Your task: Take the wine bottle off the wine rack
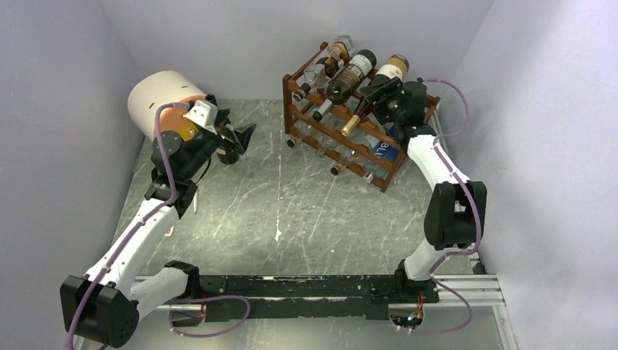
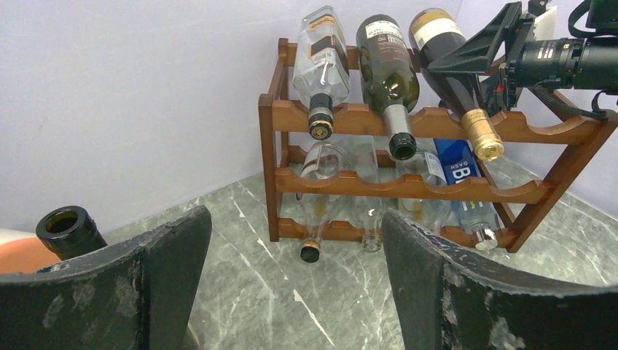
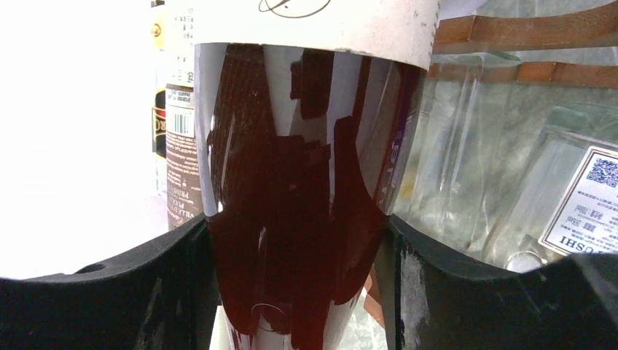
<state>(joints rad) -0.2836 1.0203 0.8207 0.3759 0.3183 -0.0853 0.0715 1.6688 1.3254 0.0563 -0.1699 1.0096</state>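
Wine bottle (image 1: pixel 393 71), upper right of frame: clasped by right tool (image 3: pixel 297 233); to be withdrawn straight from wine rack (image 2: pixel 408 188). Left tool (image 2: pixel 294 219) wide, empty.

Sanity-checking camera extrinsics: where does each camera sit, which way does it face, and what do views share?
Top external: above and behind the arm bases, looking down on the grey marbled table; both arms show, left gripper open, right gripper at the reddish-brown wooden wine rack.
Left wrist: on the left arm, facing the rack's front across the table; its two black fingers fill the bottom.
Right wrist: tight on the dark cream-labelled glass wine bottle between its fingers.
Shared: all three show that bottle.
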